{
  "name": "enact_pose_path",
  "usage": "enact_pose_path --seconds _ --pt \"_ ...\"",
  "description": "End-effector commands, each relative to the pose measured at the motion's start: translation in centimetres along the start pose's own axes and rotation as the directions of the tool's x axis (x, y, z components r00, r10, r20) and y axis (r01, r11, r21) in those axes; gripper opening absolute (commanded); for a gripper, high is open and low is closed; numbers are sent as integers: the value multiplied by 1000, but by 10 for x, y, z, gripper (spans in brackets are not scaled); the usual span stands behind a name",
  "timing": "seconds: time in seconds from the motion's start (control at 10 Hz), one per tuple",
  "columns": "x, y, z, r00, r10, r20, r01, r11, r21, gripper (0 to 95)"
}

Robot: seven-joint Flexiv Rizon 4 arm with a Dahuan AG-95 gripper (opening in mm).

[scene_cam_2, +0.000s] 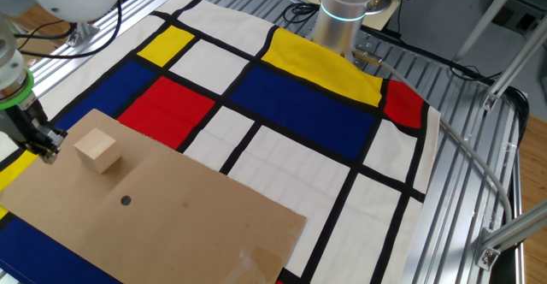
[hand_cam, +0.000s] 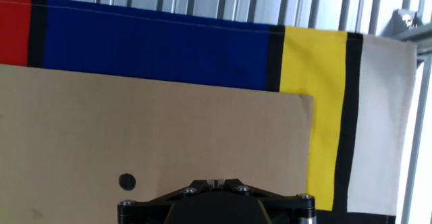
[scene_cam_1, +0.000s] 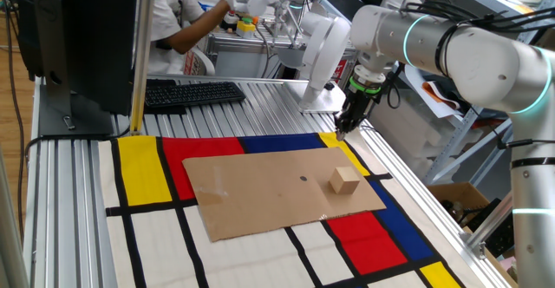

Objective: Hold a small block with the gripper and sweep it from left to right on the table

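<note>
The small block point(scene_cam_1: 344, 180), a plain tan wooden cube, rests on the brown cardboard sheet point(scene_cam_1: 260, 193) near its right end; the other fixed view has the block point(scene_cam_2: 96, 150) close to the sheet's left edge. My gripper point(scene_cam_1: 342, 130) hangs above the sheet's far right corner, behind the block and apart from it, fingers shut on nothing. In the other fixed view the gripper point(scene_cam_2: 47, 151) is just left of the block. The hand view shows the shut gripper point(hand_cam: 216, 181) over the cardboard; the block is out of that view. The mat point(scene_cam_1: 147, 171) covers the table point(scene_cam_1: 260, 106).
A keyboard point(scene_cam_1: 192, 93) and a dark monitor point(scene_cam_1: 78, 36) stand at the table's back left. A person works behind the table. A white device point(scene_cam_1: 321, 54) sits behind my gripper. The sheet has a small dark hole point(scene_cam_1: 303, 180).
</note>
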State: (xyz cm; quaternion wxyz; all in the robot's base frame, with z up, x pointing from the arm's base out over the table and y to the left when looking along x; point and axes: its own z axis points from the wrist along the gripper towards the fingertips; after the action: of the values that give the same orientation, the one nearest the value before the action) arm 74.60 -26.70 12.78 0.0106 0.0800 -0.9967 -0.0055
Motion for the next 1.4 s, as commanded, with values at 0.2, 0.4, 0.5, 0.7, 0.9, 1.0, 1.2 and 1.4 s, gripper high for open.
enact_pose_path --seconds 0.2,0.4,0.5,0.7,0.9,1.0,1.2,1.4 --pt "0 0 0 1000 14 1 -14 1000 -8 0" --pt "0 0 0 999 33 3 -33 999 -9 0" --pt "0 0 0 999 36 2 -36 999 -7 0" --pt "0 0 0 999 37 0 -37 999 -3 0" --pt "0 0 0 999 38 1 -38 999 -3 0" --pt "0 0 0 999 38 -1 -38 999 0 0" --pt "0 0 0 999 43 -1 -43 999 5 0" --pt "0 0 0 999 48 -5 -48 999 -1 0"
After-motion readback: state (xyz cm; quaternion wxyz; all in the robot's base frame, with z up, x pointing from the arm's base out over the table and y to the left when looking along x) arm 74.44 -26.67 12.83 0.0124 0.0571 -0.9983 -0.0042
